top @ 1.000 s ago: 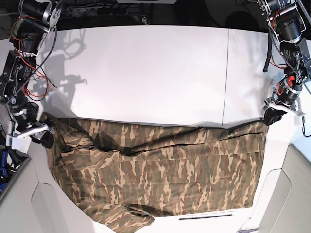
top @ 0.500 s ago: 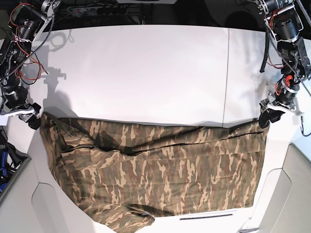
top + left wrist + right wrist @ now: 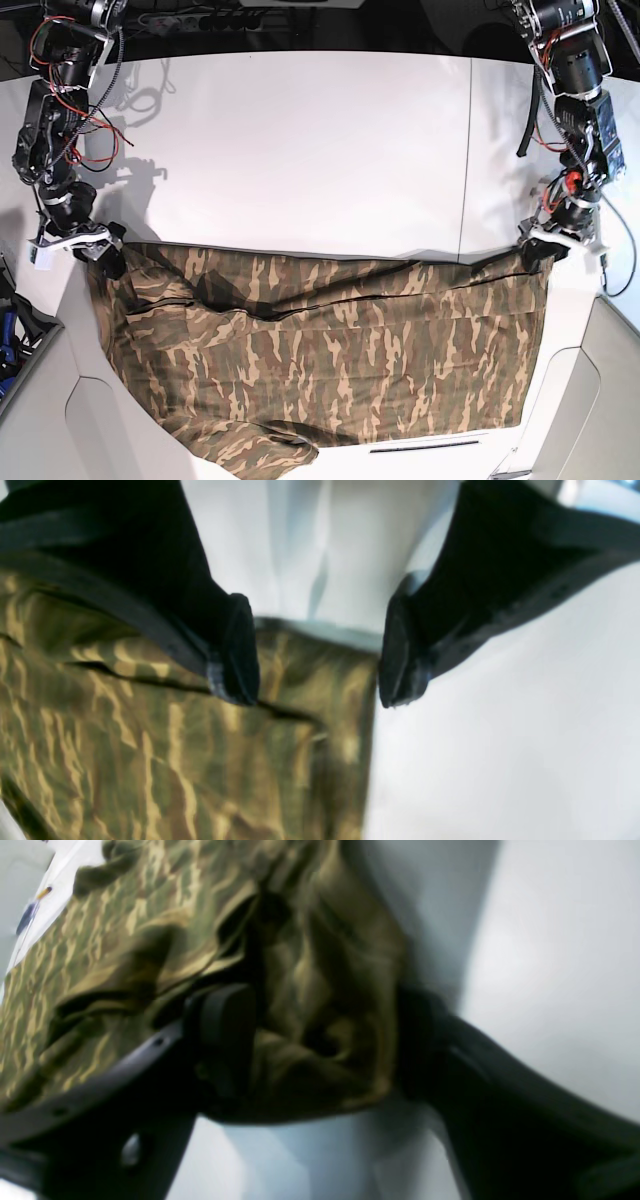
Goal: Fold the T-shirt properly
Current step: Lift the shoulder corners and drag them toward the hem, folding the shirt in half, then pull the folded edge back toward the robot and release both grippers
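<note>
Base view shows both arms returned to the far corners of the T-shirt (image 3: 320, 350) lying on the worktop (image 3: 300, 150), left pincer (image 3: 320, 655) and right pincer (image 3: 320, 1040) apart around cloth, ready to re-grip.

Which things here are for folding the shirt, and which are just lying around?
For the job:
- the shirt
- the left hand, open at one shirt corner
- the right hand, open around the other corner

Just there:
- the white table
- the red wires on the arm
</note>
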Tool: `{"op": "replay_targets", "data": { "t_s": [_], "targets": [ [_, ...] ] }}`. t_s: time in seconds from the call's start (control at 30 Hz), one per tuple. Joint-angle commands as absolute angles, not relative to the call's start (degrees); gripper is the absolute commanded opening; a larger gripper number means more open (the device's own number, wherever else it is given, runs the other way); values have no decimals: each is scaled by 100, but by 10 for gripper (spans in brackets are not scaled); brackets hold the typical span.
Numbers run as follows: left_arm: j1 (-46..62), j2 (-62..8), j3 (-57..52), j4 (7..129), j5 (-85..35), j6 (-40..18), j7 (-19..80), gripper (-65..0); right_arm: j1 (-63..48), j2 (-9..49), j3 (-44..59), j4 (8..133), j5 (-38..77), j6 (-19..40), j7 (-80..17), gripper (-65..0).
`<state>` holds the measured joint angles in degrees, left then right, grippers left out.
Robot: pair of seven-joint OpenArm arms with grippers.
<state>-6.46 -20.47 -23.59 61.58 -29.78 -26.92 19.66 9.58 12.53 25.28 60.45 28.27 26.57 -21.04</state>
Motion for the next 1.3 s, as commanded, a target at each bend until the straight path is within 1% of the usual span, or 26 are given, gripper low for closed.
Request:
{"op": "replay_targets", "data": {
  "t_s": [0.0, 0.1, 0.17, 0.2, 0.23, 0.27, 0.33, 0.4, 0.43, 0.47, 0.53, 0.67, 0.8, 0.83, 0.9, 0.97, 1.03, 1.13, 1.27],
  "targets": [
    [-794, -2141, -2294, 6250, -2976, -2576, 1863, -244, 1111, 1313, 2482, 6082, 2829, 2633, -2099, -228],
    [-954, -2143, -2064, 6250, -2825, -2241, 1885, -245, 1212, 1313, 2408, 6080, 2797, 2521, -2102, -230],
    [-998, -2143, -1992, 6250, -2818, -2165, 1885, -248, 1273, 1315, 2401, 6080, 2735, 2528, -2102, -231],
    [-1004, -2141, -1973, 6250, -2821, -2163, 1887, -267, 1293, 1315, 2401, 6080, 2674, 2530, -2099, -232],
    [-1015, -2130, -1973, 6250, -2823, -2163, 1887, -304, 1302, 1317, 2401, 6080, 2589, 2528, -2099, -257],
    [-1017, -2126, -1973, 6250, -2821, -2163, 1883, -357, 1308, 1317, 2401, 6080, 2530, 2528, -2097, -309],
    [-1031, -2123, -1973, 6250, -2821, -2169, 1885, -478, 1321, 1317, 2401, 6080, 2434, 2532, -2097, -465],
    [-1048, -2128, -1973, 6250, -2818, -2169, 1883, -572, 1337, 1319, 2403, 6080, 2397, 2609, -2095, -618],
    [-1052, -2128, -1973, 6250, -2781, -2169, 1885, -619, 1352, 1317, 2403, 6080, 2394, 2729, -2095, -650],
    [-1070, -2130, -1973, 6250, -2722, -2185, 1887, -650, 1367, 1317, 2403, 6080, 2397, 2851, -2095, -650],
    [-1131, -2141, -1973, 6250, -2558, -2344, 1900, -650, 1402, 1328, 2403, 6084, 2399, 3092, -2097, -650],
    [-1256, -2292, -1973, 6254, -2585, -2803, 1975, -650, 1487, 1367, 2403, 6147, 2392, 3133, -2137, -650],
    [-1236, -2532, -1973, 6281, -2744, -2845, 2045, -650, 1470, 1466, 2425, 6270, 2377, 3166, -2469, -650],
    [-1234, -2582, -1973, 6285, -2762, -2945, 2106, -650, 1470, 1490, 2451, 6272, 2379, 3205, -2561, -650],
    [-1232, -2674, -1973, 6285, -2875, -3323, 2333, -650, 1439, 1555, 2480, 6272, 2440, 3284, -2596, -650],
    [-1221, -2749, -1973, 6285, -3260, -3739, 2652, -650, 1409, 1645, 2475, 6274, 2580, 3295, -2602, -650],
    [-1210, -2801, -1975, 6285, -3614, -3994, 2923, -650, 1387, 1750, 2473, 6278, 2641, 3356, -2626, -650],
    [-1186, -2862, -1986, 6294, -3905, -4000, 3249, -650, 1345, 1920, 2473, 6287, 2842, 3369, -2786, -650],
    [-1002, -2858, -1994, 6499, -4237, -4000, 3634, -650, 1251, 2108, 2477, 6292, 3177, 3389, -3225, -650]
  ]
}}
